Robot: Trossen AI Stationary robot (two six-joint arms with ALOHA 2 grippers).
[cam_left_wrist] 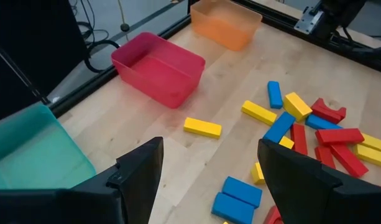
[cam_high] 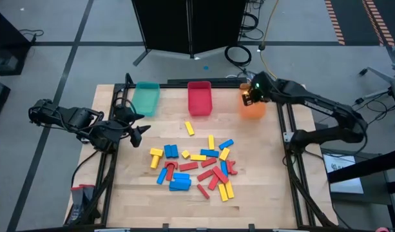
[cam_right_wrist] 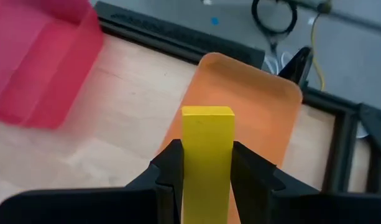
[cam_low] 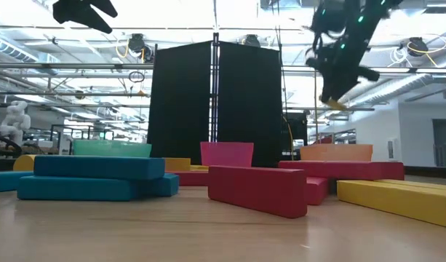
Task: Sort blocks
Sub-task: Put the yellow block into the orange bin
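Observation:
Several red, yellow and blue blocks (cam_high: 197, 169) lie in a loose pile on the wooden table; one yellow block (cam_high: 189, 128) lies apart, nearer the bins. My right gripper (cam_right_wrist: 206, 167) hangs over the orange bin (cam_high: 252, 106) at the far right, shut on a yellow block (cam_right_wrist: 207, 146). My left gripper (cam_left_wrist: 209, 165) stands open above the table's left side, near the teal bin (cam_high: 145, 97), with nothing between its fingers. My right gripper pinches the yellow block's two long sides (cam_right_wrist: 207, 168) between its two fingers. The fingers slant down from above and lie along the block, whose free end (cam_right_wrist: 207, 112) sticks out past them. The block is lifted clear, over the orange bin.
A red bin (cam_high: 199, 97) stands between the teal and orange bins along the far edge. A black frame (cam_high: 285, 138) borders the table. Bare wood lies between the bins and the pile.

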